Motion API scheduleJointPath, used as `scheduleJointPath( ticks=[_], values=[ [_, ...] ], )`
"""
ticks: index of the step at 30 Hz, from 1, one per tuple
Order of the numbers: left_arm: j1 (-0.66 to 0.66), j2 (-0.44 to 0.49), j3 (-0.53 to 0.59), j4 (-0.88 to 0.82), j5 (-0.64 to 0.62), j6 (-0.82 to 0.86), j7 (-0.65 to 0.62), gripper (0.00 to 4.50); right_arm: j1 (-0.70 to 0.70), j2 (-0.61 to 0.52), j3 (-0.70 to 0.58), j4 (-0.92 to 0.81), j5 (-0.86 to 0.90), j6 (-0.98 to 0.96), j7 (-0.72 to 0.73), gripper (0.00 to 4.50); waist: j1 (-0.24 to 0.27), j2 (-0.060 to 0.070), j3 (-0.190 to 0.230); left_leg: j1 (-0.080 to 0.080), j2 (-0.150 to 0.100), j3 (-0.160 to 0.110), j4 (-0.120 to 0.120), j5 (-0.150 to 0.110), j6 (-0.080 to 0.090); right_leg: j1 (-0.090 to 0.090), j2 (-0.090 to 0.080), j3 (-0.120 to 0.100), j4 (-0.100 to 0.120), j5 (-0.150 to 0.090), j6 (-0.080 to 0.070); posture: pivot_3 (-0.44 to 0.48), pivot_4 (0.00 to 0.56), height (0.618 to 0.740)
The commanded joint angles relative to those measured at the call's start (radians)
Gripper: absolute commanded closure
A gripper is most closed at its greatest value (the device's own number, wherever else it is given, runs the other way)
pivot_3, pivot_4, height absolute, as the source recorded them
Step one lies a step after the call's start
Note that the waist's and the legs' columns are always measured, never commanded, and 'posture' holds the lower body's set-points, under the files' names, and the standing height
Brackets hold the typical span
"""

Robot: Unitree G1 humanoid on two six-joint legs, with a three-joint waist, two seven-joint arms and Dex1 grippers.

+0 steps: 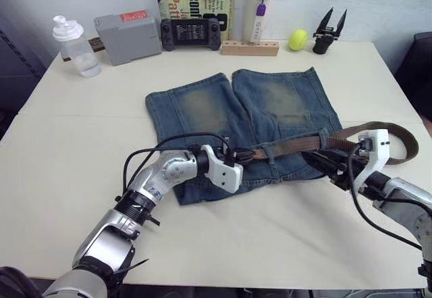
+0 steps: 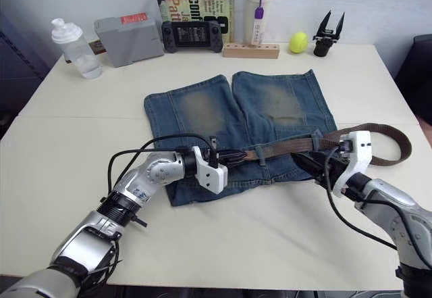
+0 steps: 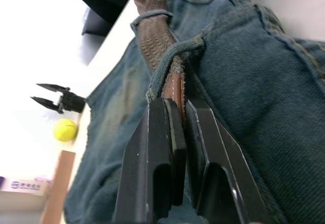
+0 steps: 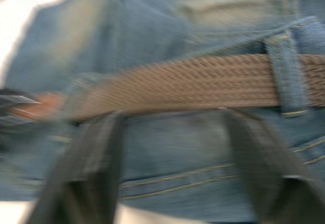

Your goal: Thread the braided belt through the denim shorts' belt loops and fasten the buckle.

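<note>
The denim shorts (image 1: 256, 102) lie flat on the table with the waistband toward me. The braided belt (image 1: 290, 144) runs along the waistband, and its far end curls off the shorts to the right (image 1: 398, 142). My left gripper (image 1: 243, 155) is shut on the belt's smooth leather tip (image 3: 175, 87), which has just come out of a belt loop (image 3: 172, 56). Further right on the waistband my right gripper (image 1: 320, 159) stands open, its fingers both on the near side of the belt (image 4: 193, 82) beside another belt loop (image 4: 283, 76). The buckle is hidden.
Along the table's back edge stand a clear bottle (image 1: 76, 46), a grey box (image 1: 127, 36), a game controller (image 1: 190, 33), a book (image 1: 196, 4), a white tumbler (image 1: 259, 1) behind a wooden block (image 1: 250, 48), a tennis ball (image 1: 298, 39) and a spare black gripper (image 1: 329, 33).
</note>
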Motion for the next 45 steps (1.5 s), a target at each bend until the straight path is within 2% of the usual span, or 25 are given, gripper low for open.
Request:
scheduleJointPath(
  ticks=[1,3,4,9,11,19,22,24,27,30,32,33,34,35,38,39,40,42,43,45],
  values=[
    [-0.025,0.013,0.037,-0.075,-0.057,0.028,-0.030,4.50,0.002,-0.020,0.039,0.055,-0.137,-0.061,0.050,3.48,0.002,0.000,0.000,0.000,0.000,0.000,0.000,0.000,0.000,0.000,0.000,-0.001,0.000,0.000,0.000,0.000,0.150,0.697],
    [-0.024,0.026,0.044,-0.095,-0.068,0.041,-0.047,4.50,-0.017,-0.015,0.078,0.107,-0.212,-0.086,0.068,4.43,0.002,0.000,0.000,0.000,0.000,0.000,0.002,0.000,0.000,0.001,0.000,-0.002,0.000,0.000,0.000,0.000,0.150,0.697],
    [-0.024,0.033,0.049,-0.105,-0.076,0.051,-0.058,4.50,-0.033,-0.004,0.095,0.145,-0.247,-0.095,0.067,4.48,0.002,0.000,0.000,0.000,0.000,0.000,0.003,0.000,0.000,0.001,0.000,-0.002,0.001,0.000,0.001,0.000,0.150,0.697],
    [0.001,0.091,0.073,-0.140,-0.135,0.086,-0.132,4.50,-0.088,0.034,0.172,0.300,-0.377,-0.076,0.036,4.48,-0.001,-0.001,0.000,0.000,0.001,-0.003,0.008,0.000,0.001,0.005,0.000,-0.005,0.001,0.000,0.001,0.000,0.150,0.697],
    [0.040,0.148,0.083,-0.139,-0.137,0.076,-0.152,4.50,-0.106,0.060,0.166,0.326,-0.400,-0.084,0.022,4.48,-0.003,-0.004,-0.002,0.002,0.001,-0.005,0.009,-0.001,0.001,0.009,0.000,-0.006,0.000,0.000,0.001,0.000,0.150,0.697],
    [0.190,0.324,0.186,-0.200,-0.191,0.108,-0.200,4.50,-0.146,0.101,0.157,0.372,-0.430,-0.030,0.008,4.48,-0.009,-0.008,-0.005,0.006,0.002,-0.011,0.009,-0.004,-0.001,0.015,0.000,-0.007,-0.003,0.000,0.000,0.000,0.150,0.697],
    [0.226,0.349,0.207,-0.203,-0.180,0.121,-0.187,4.50,-0.155,0.108,0.163,0.364,-0.426,-0.016,0.018,4.48,-0.007,-0.010,-0.007,0.005,0.002,-0.013,0.010,-0.007,-0.005,0.016,0.000,-0.006,-0.004,0.000,0.000,0.000,0.150,0.697],
    [0.239,0.362,0.208,-0.196,-0.190,0.123,-0.201,4.50,-0.159,0.106,0.168,0.360,-0.430,-0.012,0.025,4.48,-0.007,-0.017,-0.011,0.005,0.001,-0.014,0.010,-0.007,-0.006,0.017,0.000,-0.006,-0.004,0.000,0.000,0.000,0.150,0.697],
    [0.301,0.378,0.233,-0.211,-0.284,0.208,-0.263,4.50,-0.171,0.106,0.164,0.348,-0.424,-0.002,0.041,4.48,-0.013,-0.017,-0.012,0.005,0.001,-0.015,0.009,-0.008,-0.006,0.017,-0.001,-0.006,-0.005,0.000,0.000,0.000,0.150,0.697],
    [0.320,0.317,0.228,-0.263,-0.466,0.309,-0.335,4.50,-0.181,0.108,0.160,0.310,-0.396,0.027,0.056,4.48,-0.019,-0.016,-0.012,0.005,0.001,-0.015,0.009,-0.008,-0.007,0.017,0.000,-0.007,-0.004,0.000,0.000,0.000,0.150,0.697],
    [0.306,0.276,0.232,-0.271,-0.532,0.364,-0.340,3.66,-0.185,0.108,0.160,0.281,-0.386,0.037,0.064,4.50,-0.022,-0.016,-0.013,0.005,0.001,-0.015,0.009,-0.008,-0.007,0.017,-0.001,-0.007,-0.004,0.000,0.000,0.000,0.150,0.697],
    [0.305,0.270,0.238,-0.280,-0.552,0.396,-0.351,3.55,-0.187,0.109,0.156,0.269,-0.384,0.046,0.068,4.50,-0.022,-0.016,-0.013,0.005,0.001,-0.015,0.008,-0.008,-0.008,0.016,-0.001,-0.007,-0.005,0.000,-0.001,0.000,0.150,0.697],
    [0.305,0.266,0.249,-0.291,-0.580,0.432,-0.360,3.11,-0.184,0.099,0.155,0.246,-0.380,0.055,0.083,4.50,-0.020,-0.016,-0.013,0.005,0.001,-0.016,0.009,-0.008,-0.008,0.016,-0.001,-0.007,-0.005,0.000,-0.001,0.000,0.150,0.697],
    [0.306,0.270,0.268,-0.304,-0.612,0.474,-0.370,2.52,-0.180,0.085,0.151,0.218,-0.371,0.062,0.101,4.50,-0.020,-0.016,-0.013,0.005,0.001,-0.016,0.009,-0.008,-0.008,0.017,-0.001,-0.007,-0.005,0.000,-0.001,0.000,0.150,0.697],
    [0.312,0.302,0.330,-0.336,-0.717,0.592,-0.405,1.61,-0.163,0.031,0.149,0.130,-0.346,0.058,0.179,4.50,-0.022,-0.016,-0.012,0.004,0.001,-0.016,0.009,-0.008,-0.008,0.017,-0.001,-0.008,-0.005,0.000,-0.001,0.000,0.150,0.697],
    [0.316,0.319,0.361,-0.348,-0.765,0.644,-0.418,1.03,-0.155,0.006,0.148,0.095,-0.333,0.070,0.207,4.50,-0.022,-0.016,-0.012,0.003,0.001,-0.016,0.008,-0.008,-0.008,0.016,0.000,-0.008,-0.005,0.000,-0.001,0.000,0.150,0.697],
    [0.327,0.355,0.404,-0.361,-0.828,0.713,-0.442,0.86,-0.144,-0.041,0.154,0.043,-0.332,0.072,0.248,4.50,-0.022,-0.015,-0.012,0.003,0.001,-0.016,0.008,-0.008,-0.008,0.016,0.000,-0.008,-0.005,-0.001,-0.001,0.000,0.150,0.697],
    [0.348,0.410,0.472,-0.376,-0.918,0.823,-0.479,0.23,-0.136,-0.104,0.164,-0.029,-0.338,0.065,0.304,4.50,-0.025,-0.010,-0.009,0.003,0.002,-0.016,0.006,-0.005,-0.004,0.014,0.001,-0.008,-0.005,-0.001,-0.002,0.000,0.150,0.697],
    [0.362,0.435,0.506,-0.377,-0.954,0.873,-0.497,0.11,-0.140,-0.129,0.171,-0.063,-0.342,0.057,0.331,4.50,-0.025,-0.004,-0.005,0.003,0.002,-0.015,0.005,-0.005,-0.004,0.014,0.001,-0.009,-0.005,-0.001,-0.002,0.000,0.150,0.697],
    [0.382,0.470,0.543,-0.390,-0.999,0.952,-0.513,0.11,-0.146,-0.169,0.192,-0.112,-0.348,0.052,0.374,4.50,-0.026,0.001,-0.002,0.003,0.002,-0.014,0.005,-0.005,-0.004,0.013,0.001,-0.008,-0.006,-0.001,-0.002,0.000,0.150,0.697]
  ],
)
